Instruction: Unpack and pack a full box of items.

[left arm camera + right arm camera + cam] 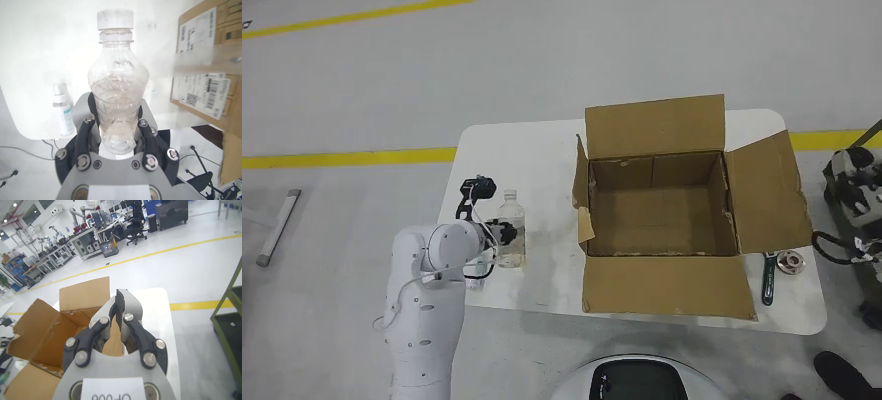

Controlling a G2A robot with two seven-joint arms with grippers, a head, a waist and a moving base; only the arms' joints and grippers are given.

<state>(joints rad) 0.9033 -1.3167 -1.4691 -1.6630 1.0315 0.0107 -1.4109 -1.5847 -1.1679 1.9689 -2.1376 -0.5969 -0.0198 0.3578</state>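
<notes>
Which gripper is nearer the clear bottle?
Left. The left gripper holds the clear bottle between its jaws; the right gripper, jaws shut, is across the cardboard box from it.

Pale grey floor (pixel 392 80) crossed by yellow lines (pixel 342 157); workbenches (pixel 56 250) and office chairs (pixel 135 228) behind.

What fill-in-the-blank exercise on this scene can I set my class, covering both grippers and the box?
1. The left gripper is shut on a clear plastic bottle that has a ____ cap.
2. The cardboard box stands on the table with its top ____, its flaps spread outward.
3. The right gripper is ____, with nothing held between its fingers.

Missing words: white; open; shut.
</notes>
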